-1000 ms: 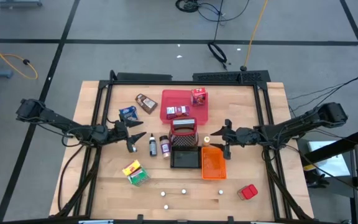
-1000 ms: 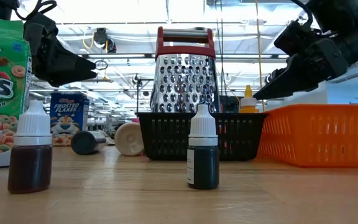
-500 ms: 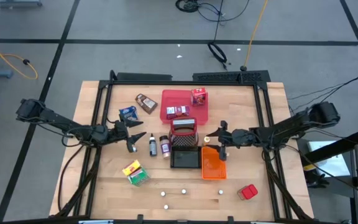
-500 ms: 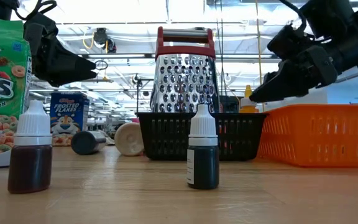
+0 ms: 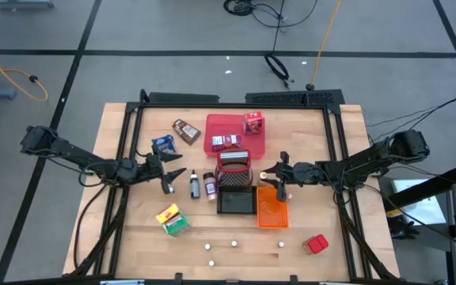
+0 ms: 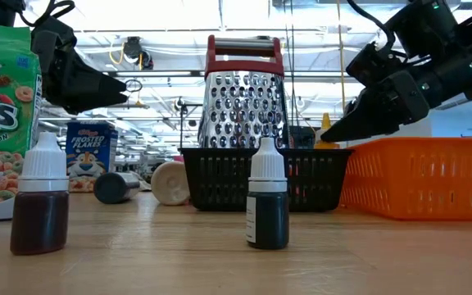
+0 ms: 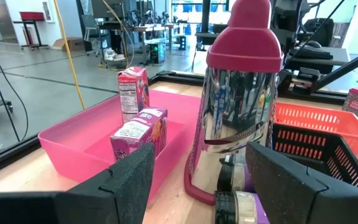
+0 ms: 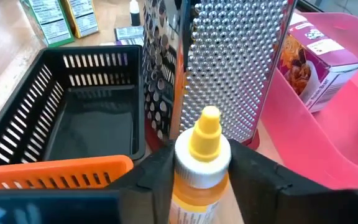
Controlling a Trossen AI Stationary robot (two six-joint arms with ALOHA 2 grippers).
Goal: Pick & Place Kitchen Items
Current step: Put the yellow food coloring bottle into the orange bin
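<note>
Right fingers [image 8: 197, 180] flank the yellow-capped bottle [image 8: 201, 162] by the orange bin [image 5: 271, 207].

Nearest the front edge of the worktop [image 5: 133, 245] in the low view stand three dark dropper bottles [image 6: 268, 197]. Behind them the right arm reaches low from the right edge; it has slid inward since a second ago. Its wrist view shows what the overhead cannot: a finger on each side of the yellow-capped bottle, though whether they clamp it I cannot tell. Beyond stand the grater [image 8: 241, 68] and black basket [image 8: 73, 118]. The left fingers [image 7: 197, 180] hover apart, unmoved, left of the dropper bottles; farther back boxes [image 7: 138, 130] sit in the pink tray [image 7: 73, 140].
</note>
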